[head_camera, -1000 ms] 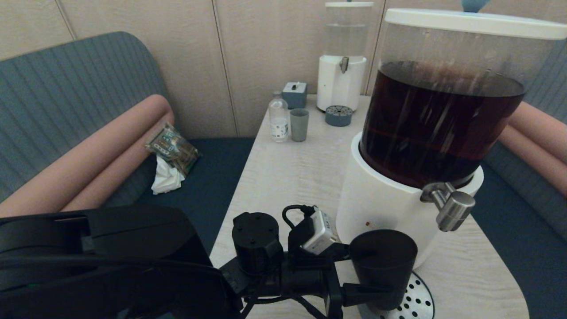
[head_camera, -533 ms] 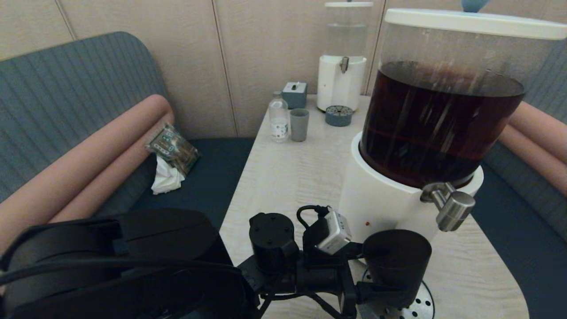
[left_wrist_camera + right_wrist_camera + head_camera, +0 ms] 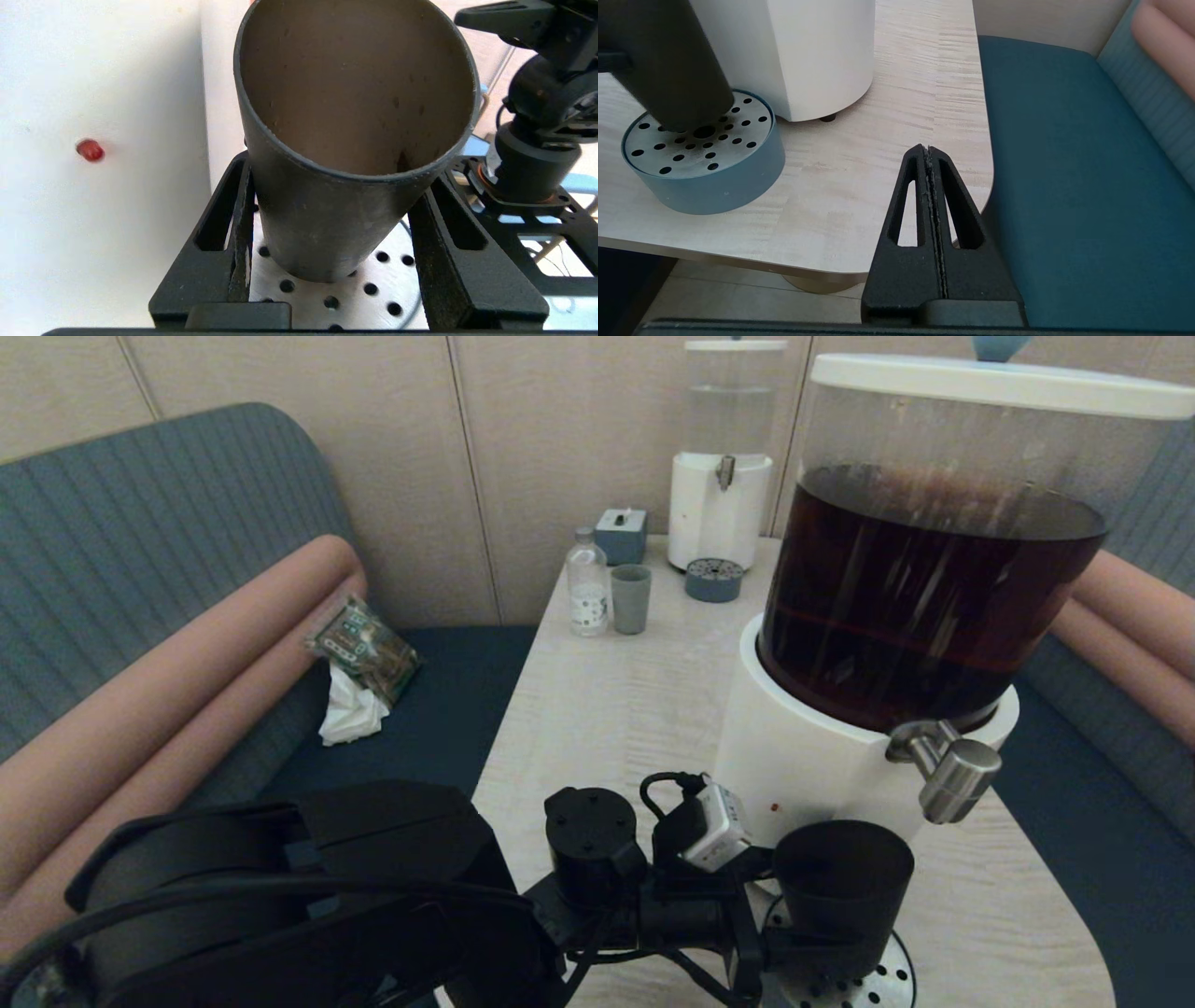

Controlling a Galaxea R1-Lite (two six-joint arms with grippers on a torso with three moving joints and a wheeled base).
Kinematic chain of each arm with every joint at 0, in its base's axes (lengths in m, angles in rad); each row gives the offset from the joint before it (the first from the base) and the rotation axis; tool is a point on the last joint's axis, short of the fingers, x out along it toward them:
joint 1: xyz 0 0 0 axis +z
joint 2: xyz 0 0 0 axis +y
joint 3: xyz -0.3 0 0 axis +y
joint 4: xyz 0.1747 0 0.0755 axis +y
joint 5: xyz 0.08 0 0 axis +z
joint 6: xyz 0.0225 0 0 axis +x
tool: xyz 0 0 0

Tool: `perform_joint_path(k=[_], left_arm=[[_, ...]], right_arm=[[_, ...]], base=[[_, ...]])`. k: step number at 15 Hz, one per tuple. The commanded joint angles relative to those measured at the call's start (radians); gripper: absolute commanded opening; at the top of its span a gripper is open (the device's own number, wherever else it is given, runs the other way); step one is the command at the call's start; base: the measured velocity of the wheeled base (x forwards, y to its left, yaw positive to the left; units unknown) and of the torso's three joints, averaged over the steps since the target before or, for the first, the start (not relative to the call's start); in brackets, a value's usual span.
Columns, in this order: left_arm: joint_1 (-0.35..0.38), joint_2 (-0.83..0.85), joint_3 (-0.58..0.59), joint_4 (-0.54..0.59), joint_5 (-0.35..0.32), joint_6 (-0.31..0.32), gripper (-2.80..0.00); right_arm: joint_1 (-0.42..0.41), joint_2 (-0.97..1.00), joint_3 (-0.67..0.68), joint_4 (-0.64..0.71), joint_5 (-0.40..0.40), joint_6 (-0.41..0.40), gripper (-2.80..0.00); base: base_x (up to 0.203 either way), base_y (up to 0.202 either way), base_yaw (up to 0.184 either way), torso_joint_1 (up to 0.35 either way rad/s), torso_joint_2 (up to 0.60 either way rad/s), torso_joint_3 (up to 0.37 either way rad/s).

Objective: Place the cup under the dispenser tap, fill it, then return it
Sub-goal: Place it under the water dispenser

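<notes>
The black cup (image 3: pixel 843 887) is empty and slightly tilted in my left gripper (image 3: pixel 810 945), which is shut on its lower wall. In the left wrist view the cup (image 3: pixel 327 219) sits between both black fingers (image 3: pixel 233 224), its base just over the perforated drip tray (image 3: pixel 369 298). The steel dispenser tap (image 3: pixel 952 775) juts from the white base (image 3: pixel 803 756) of the dark-liquid dispenser, above and to the right of the cup's rim. My right gripper (image 3: pixel 928 150) is shut and empty off the table's near right corner; from there the cup (image 3: pixel 668 70) is seen over the tray (image 3: pixel 705 182).
At the table's far end stand a grey-blue tumbler (image 3: pixel 631 599), a small bottle (image 3: pixel 587 583), a grey box (image 3: pixel 621 534) and the clear-liquid dispenser (image 3: pixel 721 457) with its own drip tray (image 3: pixel 714 581). A packet (image 3: pixel 364 649) lies on the left bench. Blue bench seat (image 3: pixel 1087 186) flanks the table.
My left arm has carried the cup to the right and a little farther in, over the drip tray and closer to the tap.
</notes>
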Motion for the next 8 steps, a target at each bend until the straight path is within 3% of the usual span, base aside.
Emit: perform_joint_path(k=[1,8], left_arm=[[-0.003,0.013,-0.013,-0.008,-0.004,0.0,-2.8],[-0.011,0.038,-0.04,-0.008,-0.002,-0.002,-2.8]], right_arm=[[0.0,0.001,0.009,-0.001,0.0,-0.001,-2.8],[0.0,0.001,0.009,0.0,-0.001,0.004,-2.8]], base=[[0.0,0.0,0.0,0.0,0.0,0.0],[0.0,0.0,0.0,0.0,0.0,0.0]])
